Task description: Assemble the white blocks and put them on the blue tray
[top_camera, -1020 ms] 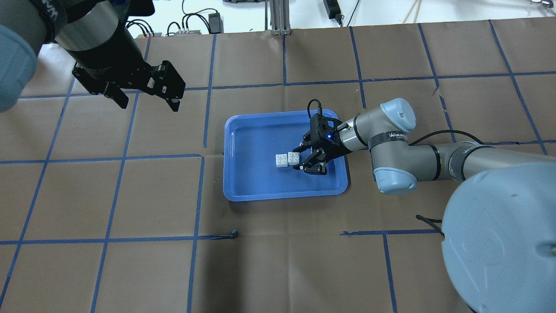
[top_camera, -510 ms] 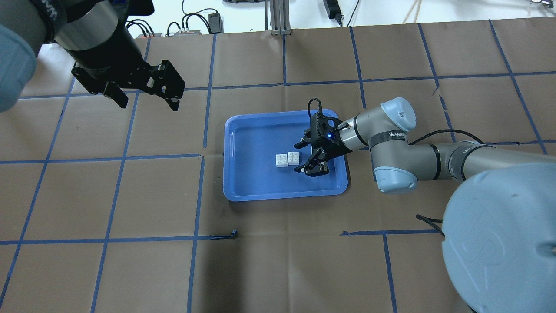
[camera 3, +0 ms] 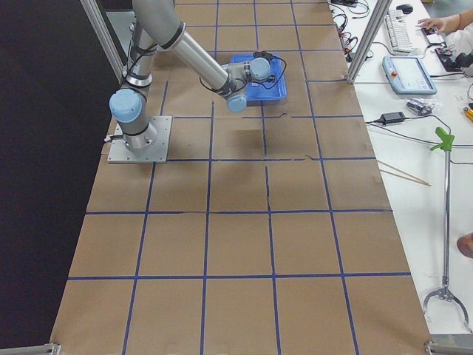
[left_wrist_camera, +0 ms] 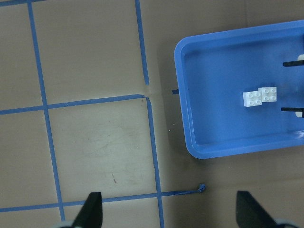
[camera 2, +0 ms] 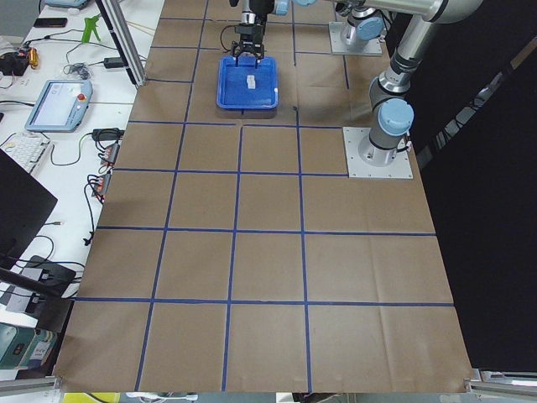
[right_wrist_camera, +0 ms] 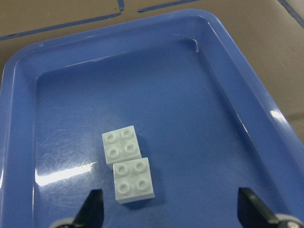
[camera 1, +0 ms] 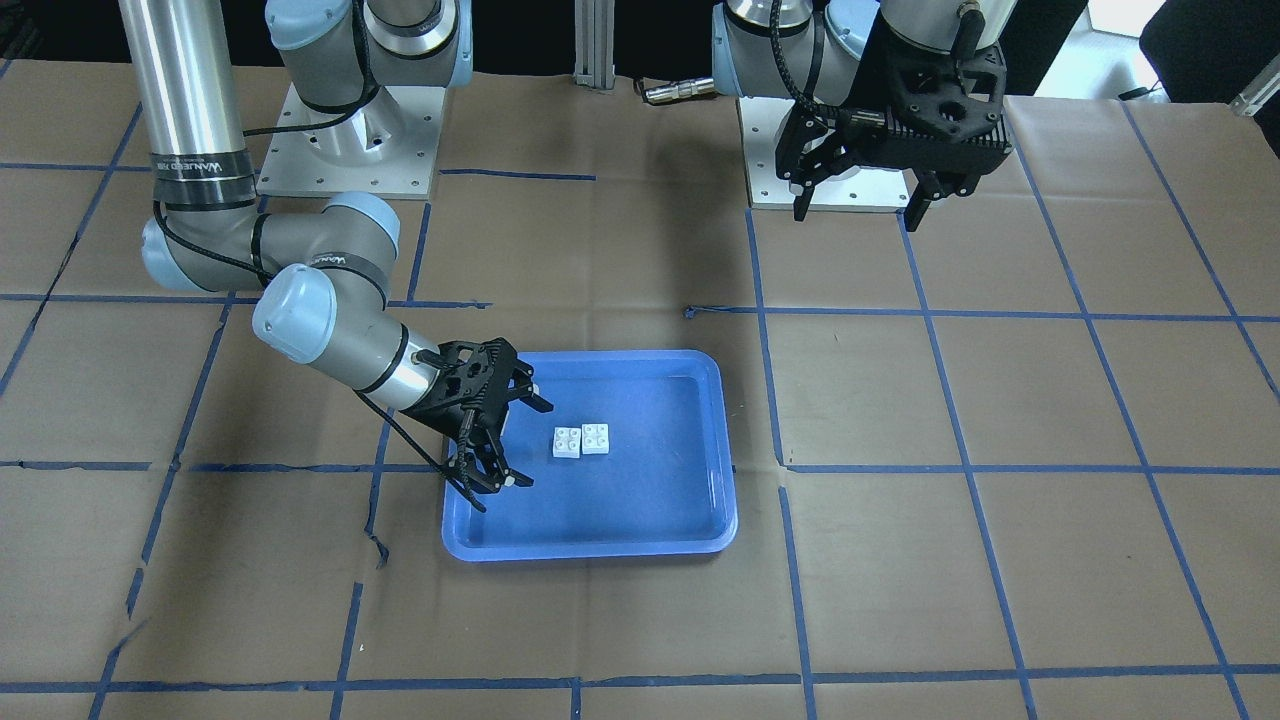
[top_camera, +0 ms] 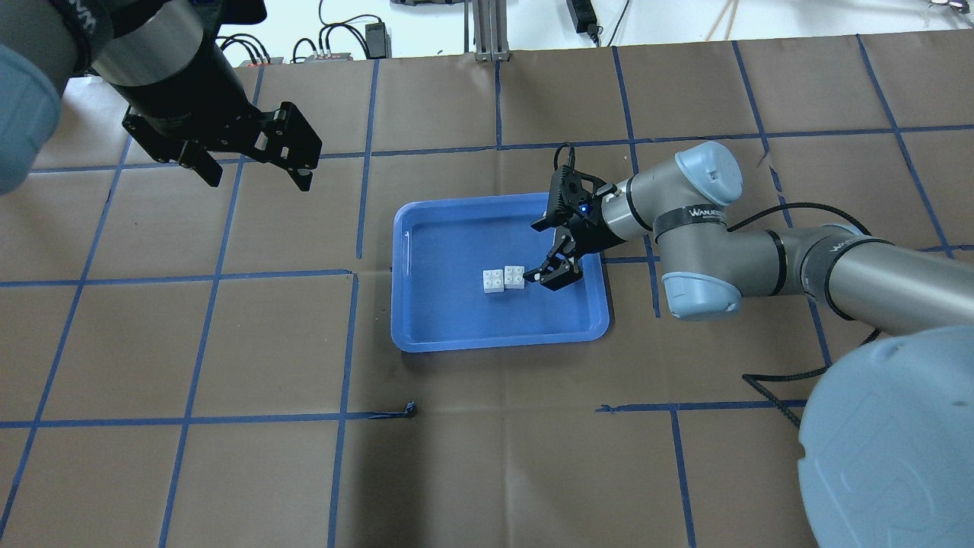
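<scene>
You have the white blocks (top_camera: 504, 278) lying studs up on the floor of the blue tray (top_camera: 449, 251), the two touching and slightly offset; whether they are locked together cannot be told; your right hand (top_camera: 539, 253) hangs over the tray just beside them, fingers spread wide, gripping nothing and touching neither block; your left hand (top_camera: 259, 183) is also spread wide and empty, raised above the desk (top_camera: 228, 342), well apart from the tray.
</scene>
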